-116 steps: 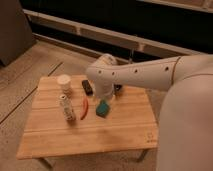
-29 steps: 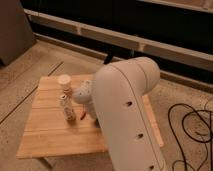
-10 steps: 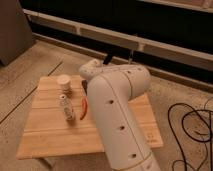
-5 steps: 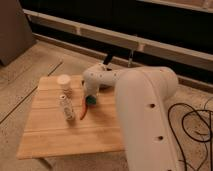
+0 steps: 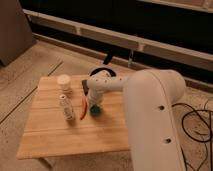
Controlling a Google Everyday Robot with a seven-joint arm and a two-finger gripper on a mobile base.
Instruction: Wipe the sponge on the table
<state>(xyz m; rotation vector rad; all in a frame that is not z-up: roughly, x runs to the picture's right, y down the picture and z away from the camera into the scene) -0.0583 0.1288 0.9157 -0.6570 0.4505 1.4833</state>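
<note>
The teal-green sponge (image 5: pixel 95 110) lies on the light wooden slatted table (image 5: pixel 60 142), near the middle of its top. My gripper (image 5: pixel 95 102) comes down from the white arm right onto the sponge and is shut on it, pressing it against the planks. Only the sponge's lower edge shows beneath the gripper. The arm's bulky white body fills the right side of the view and hides the table's right end.
A red-orange chili-shaped item (image 5: pixel 83 108) lies just left of the sponge. A clear bottle (image 5: pixel 66 107) and a white-lidded jar (image 5: pixel 63 81) stand further left. A dark brown block (image 5: pixel 85 86) and a dark bowl (image 5: pixel 102 73) sit behind the gripper. Cables (image 5: pixel 196 120) trail on the floor.
The sponge has been lowered onto the table in the gripper. The arm's body has swung further to the right of the view.
</note>
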